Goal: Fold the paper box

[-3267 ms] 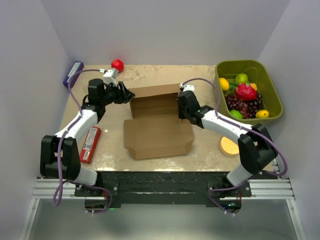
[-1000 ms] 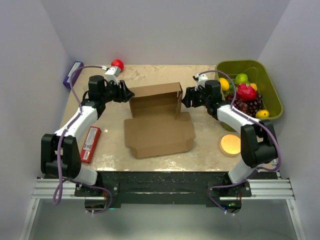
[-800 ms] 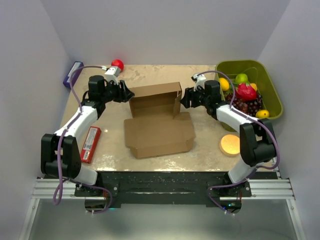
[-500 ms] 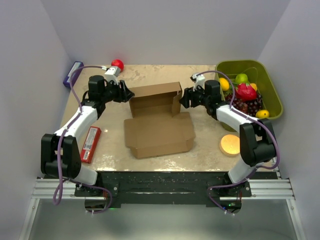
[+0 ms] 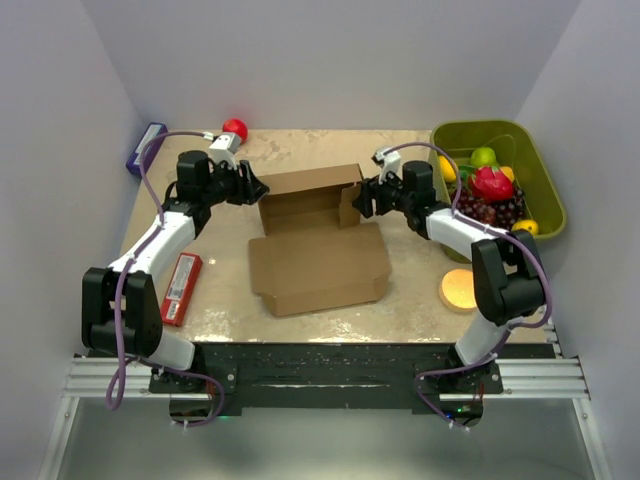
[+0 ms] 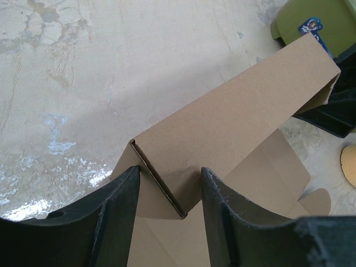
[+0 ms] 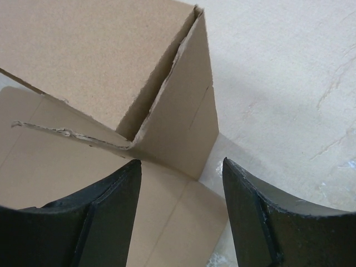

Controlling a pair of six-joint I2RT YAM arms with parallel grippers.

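Beige, marbled tabletop point(image 5: 220, 300) fills the view. Nearest to the arm bases you have only small things: a flat red packet point(image 5: 181, 288) on the left and a round orange disc point(image 5: 459, 289) on the right. Between them, in the middle of the table, lies the plain brown cardboard paper box point(image 5: 318, 262). Its near panel is flat on the surface, and its far part is already raised into a shallow tray with a standing back wall.

At the left end of that wall the left gripper point(image 5: 252, 187) is where it was three seconds ago. Its black fingers point(image 6: 119, 222) stand about half apart around the wall's corner. A small gap shows on one side, so I judge that it steadies the corner more than it clamps it.

What changed is on the right. The right gripper point(image 5: 362, 197) was over the tray's right side, then went out toward the bin, and in the last second came back against the right end flap point(image 7: 183, 128). Its fingers are wide and hold nothing; the flap stands just ahead, between them. The flap now sits more inward than before. I think this means the right side is being closed, while the lid is not yet folded.

Farther back are a green plastic bin point(image 5: 530, 150) with fruit, a red ball point(image 5: 235, 128) and a purple object point(image 5: 146, 147).
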